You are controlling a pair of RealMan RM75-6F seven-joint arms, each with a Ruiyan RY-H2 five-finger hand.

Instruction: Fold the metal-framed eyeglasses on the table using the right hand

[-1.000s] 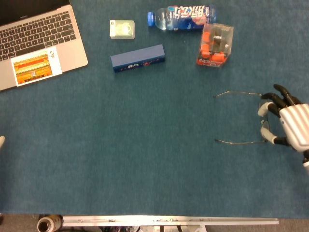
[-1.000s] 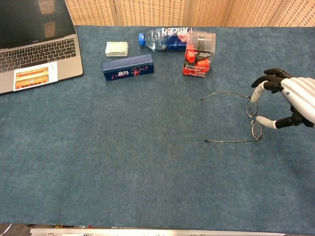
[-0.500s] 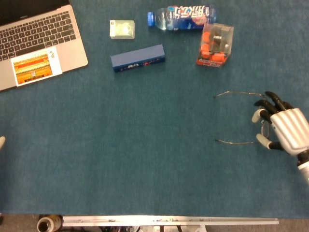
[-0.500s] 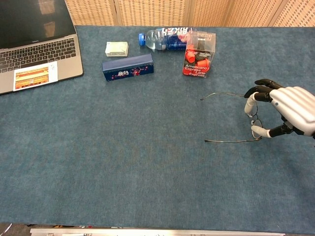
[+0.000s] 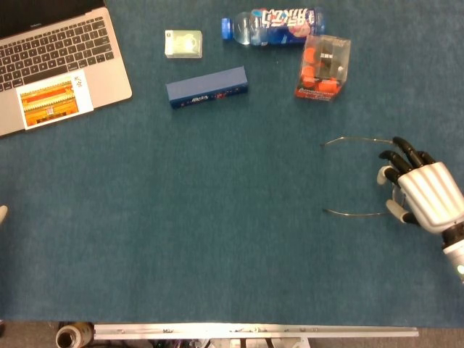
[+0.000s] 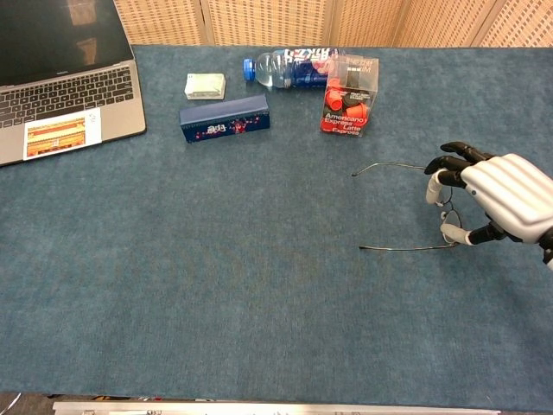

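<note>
Since the frame one second back, my right robot hand (image 5: 424, 194) has slid left and lowered over the front of the eyeglasses (image 6: 406, 207); the glasses themselves have not shifted. They lie at right of centre in both views on the blue desk (image 5: 217, 217), both temples open and pointing left. My fingers (image 6: 441, 169) are curled around the lens end, thumb near the lower hinge, probably to brace the front before swinging a temple in. Whether they actually pinch the frame I cannot tell; the lenses are hidden under the palm. Folding not yet begun. Left robot hand not in view but for a fingertip at the left edge of the head view. Laptop (image 5: 51, 58), bottle (image 5: 274, 25) and boxes sit along the top, well apart.
</note>
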